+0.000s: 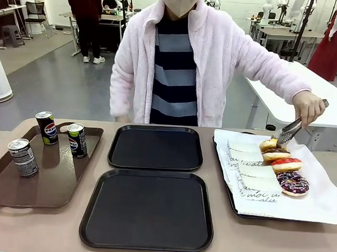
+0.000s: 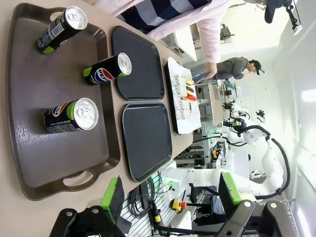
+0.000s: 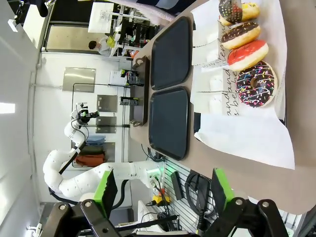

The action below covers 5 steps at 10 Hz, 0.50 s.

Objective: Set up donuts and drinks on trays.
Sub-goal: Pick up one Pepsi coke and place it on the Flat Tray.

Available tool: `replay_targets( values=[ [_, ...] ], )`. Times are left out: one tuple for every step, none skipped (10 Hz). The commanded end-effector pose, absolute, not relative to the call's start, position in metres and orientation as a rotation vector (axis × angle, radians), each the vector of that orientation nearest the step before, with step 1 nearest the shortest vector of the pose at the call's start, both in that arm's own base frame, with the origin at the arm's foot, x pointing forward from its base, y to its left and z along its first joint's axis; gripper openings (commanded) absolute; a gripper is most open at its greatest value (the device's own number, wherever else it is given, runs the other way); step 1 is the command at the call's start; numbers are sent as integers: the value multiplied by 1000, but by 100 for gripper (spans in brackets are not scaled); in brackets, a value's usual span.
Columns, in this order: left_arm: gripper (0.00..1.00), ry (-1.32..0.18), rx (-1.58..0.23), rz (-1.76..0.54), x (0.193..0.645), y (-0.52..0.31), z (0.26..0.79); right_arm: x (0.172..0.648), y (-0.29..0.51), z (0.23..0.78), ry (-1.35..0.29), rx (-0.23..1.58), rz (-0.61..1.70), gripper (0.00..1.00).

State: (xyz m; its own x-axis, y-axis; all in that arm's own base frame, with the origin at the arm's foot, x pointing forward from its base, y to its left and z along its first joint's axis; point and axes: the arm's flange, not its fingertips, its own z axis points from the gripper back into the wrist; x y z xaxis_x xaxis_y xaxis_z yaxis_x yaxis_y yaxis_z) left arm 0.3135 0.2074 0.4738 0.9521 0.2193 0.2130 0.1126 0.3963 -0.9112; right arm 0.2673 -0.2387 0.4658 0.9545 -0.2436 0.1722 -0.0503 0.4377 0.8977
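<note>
Two black trays lie mid-table, one far and one near, both bare. Three drinks stand on a brown tray at left: a grey-patterned can and two Pepsi cans. Several donuts sit in a row at right: yellow, chocolate, red and dark sprinkled. The person's hand holds tongs at the yellow donut. In the left wrist view my left gripper hangs open away from the cans. My right gripper is open, off from the sprinkled donut.
The donuts rest on a tray lined with white paper with script-printed sleeves. The person stands at the far edge behind the far black tray. Bare tabletop runs along the near edge.
</note>
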Motion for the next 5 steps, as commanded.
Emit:
replay_targets(
  values=[
    [100,-198,-1025,-20,352,191,496,268,-239,465,-304,1129,-113,100],
    [100,-178,-894,-32,376,180,520,268,-239,465,-304,1129,-113,100],
    [100,-126,-752,-56,372,170,542,268,-239,465,-304,1129,-113,100],
    [100,-48,-605,-85,366,161,554,268,-239,465,-304,1129,-113,100],
    [100,12,-460,-107,378,144,561,268,-239,465,-304,1129,-113,100]
  ],
)
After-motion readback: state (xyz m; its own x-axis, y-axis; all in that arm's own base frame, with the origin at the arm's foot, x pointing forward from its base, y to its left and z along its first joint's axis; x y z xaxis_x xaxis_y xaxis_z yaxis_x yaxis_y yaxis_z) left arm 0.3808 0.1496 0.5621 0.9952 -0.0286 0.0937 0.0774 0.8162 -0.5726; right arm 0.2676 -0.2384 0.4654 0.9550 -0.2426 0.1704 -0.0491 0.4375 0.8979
